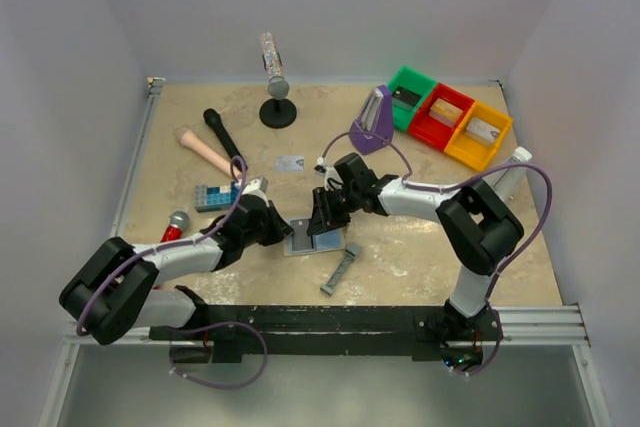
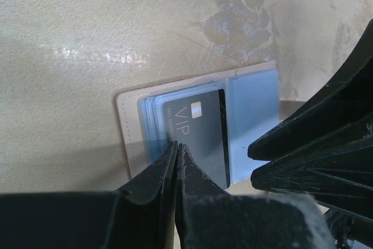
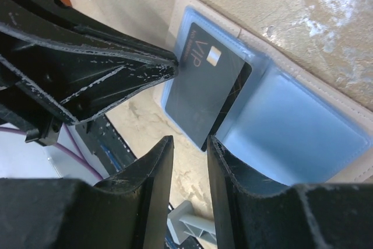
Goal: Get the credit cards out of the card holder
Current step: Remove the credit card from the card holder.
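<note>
The card holder (image 1: 328,241) lies open on the table, pale blue pockets up (image 2: 256,106) (image 3: 303,138). A black credit card (image 2: 201,135) (image 3: 204,86) marked VIP lies square in its pocket, left of the fold. My left gripper (image 1: 287,231) (image 2: 176,144) is shut on that card's long edge. My right gripper (image 1: 325,217) (image 3: 190,139) stands open just past the card's corner, nothing between its fingers, one finger over the wallet's other half. A silver-grey credit card (image 1: 291,162) lies on the table farther back.
A blue studded brick (image 1: 215,195) sits left of the arms and a grey metal bar (image 1: 340,269) lies in front of the wallet. Microphones (image 1: 222,132), a stand (image 1: 277,107), a purple piece (image 1: 373,123) and coloured bins (image 1: 442,117) are at the back.
</note>
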Tool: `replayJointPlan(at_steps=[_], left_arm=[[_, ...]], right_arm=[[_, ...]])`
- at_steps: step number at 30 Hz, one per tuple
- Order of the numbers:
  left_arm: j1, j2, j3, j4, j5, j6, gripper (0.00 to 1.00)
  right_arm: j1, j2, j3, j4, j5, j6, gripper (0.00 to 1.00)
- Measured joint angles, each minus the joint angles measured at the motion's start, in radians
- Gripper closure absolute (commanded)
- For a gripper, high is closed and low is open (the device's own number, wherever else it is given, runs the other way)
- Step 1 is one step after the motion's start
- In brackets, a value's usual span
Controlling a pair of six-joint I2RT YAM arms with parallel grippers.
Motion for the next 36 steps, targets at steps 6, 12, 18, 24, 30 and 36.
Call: replayJointPlan(at_steps=[6, 12, 18, 24, 30, 36], left_arm=[[0.000, 0.032, -0.004, 0.031, -0.010, -0.004, 0.95], [0.000, 0.047, -0.018, 0.081, -0.012, -0.016, 0.97], [0.000, 0.048, -0.026, 0.097, -0.013, -0.023, 0.98], [0.000, 0.045, -0.040, 0.116, -0.017, -0.031, 0.94], [0.000, 0.033, -0.047, 0.110, -0.016, -0.038, 0.87], [0.000, 0.008, -0.056, 0.091, -0.016, -0.041, 0.87]], right_arm=[[0.000, 0.034, 0.000, 0.003, 0.001, 0.004, 0.66], [-0.001, 0.058, 0.000, 0.016, 0.001, 0.016, 0.66], [-0.008, 0.069, 0.000, 0.026, 0.001, 0.031, 0.66], [-0.023, 0.070, -0.005, 0.057, 0.000, 0.052, 0.66], [-0.031, 0.070, -0.010, 0.084, -0.005, 0.076, 0.65], [-0.033, 0.072, -0.010, 0.106, -0.019, 0.098, 0.65]])
